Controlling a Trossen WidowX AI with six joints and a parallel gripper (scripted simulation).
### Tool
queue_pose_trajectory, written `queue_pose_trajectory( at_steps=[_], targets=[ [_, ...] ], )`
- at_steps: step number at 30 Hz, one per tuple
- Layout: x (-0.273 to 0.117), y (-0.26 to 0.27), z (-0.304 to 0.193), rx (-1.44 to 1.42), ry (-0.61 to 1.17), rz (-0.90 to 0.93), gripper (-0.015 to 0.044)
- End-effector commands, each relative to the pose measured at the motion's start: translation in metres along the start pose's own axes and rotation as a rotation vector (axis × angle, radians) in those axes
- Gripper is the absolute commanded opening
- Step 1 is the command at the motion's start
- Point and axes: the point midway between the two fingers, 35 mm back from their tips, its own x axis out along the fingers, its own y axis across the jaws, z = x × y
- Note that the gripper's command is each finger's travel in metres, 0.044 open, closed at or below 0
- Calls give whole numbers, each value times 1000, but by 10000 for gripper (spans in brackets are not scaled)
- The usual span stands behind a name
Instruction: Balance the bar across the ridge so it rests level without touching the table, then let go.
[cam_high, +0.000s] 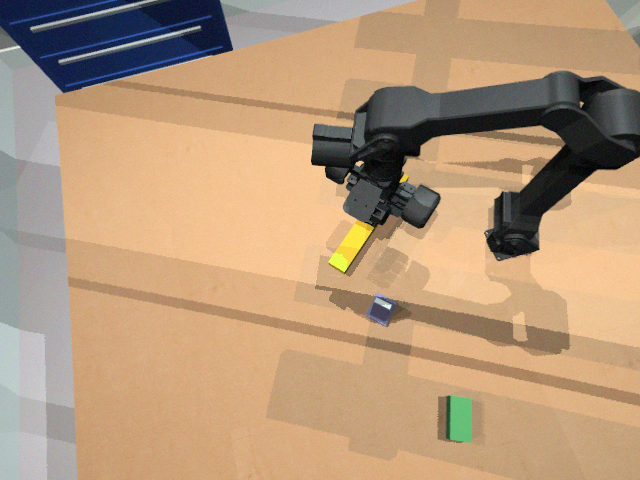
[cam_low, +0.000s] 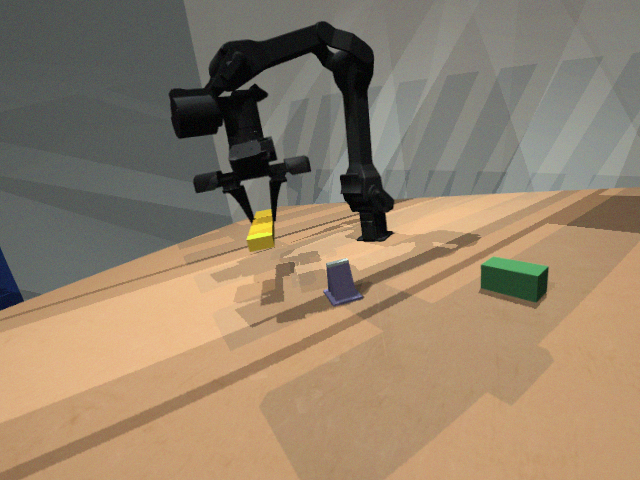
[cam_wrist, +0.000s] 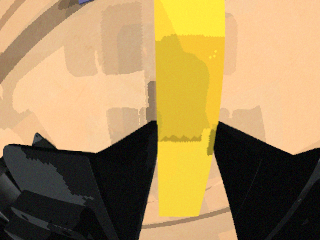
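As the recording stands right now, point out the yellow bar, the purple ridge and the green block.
Yellow bar (cam_high: 352, 246) (cam_low: 261, 230) (cam_wrist: 185, 90): top, exterior, wrist; upper face.
Purple ridge (cam_high: 381, 312) (cam_low: 341, 283): top, exterior; sloping side.
Green block (cam_high: 460, 419) (cam_low: 509, 279): top view, upper face; exterior, long side.

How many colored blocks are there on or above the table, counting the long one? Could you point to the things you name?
2. The long yellow block (cam_high: 351, 246) (cam_low: 261, 230) (cam_wrist: 185, 90) is held above the table between the fingers (cam_low: 263, 219); the green block (cam_high: 459, 419) (cam_low: 513, 279) rests on the table. Others could be hidden behind the arm.
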Motion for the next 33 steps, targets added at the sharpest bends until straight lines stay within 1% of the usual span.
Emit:
queue_pose_trajectory(
  at_steps=[1,14,33],
  targets=[
    [-10,1,0,-5,-7,-5,0],
    [-11,25,40,-40,-10,-3,0],
    [-12,76,94,-98,-16,1,0]
  ],
)
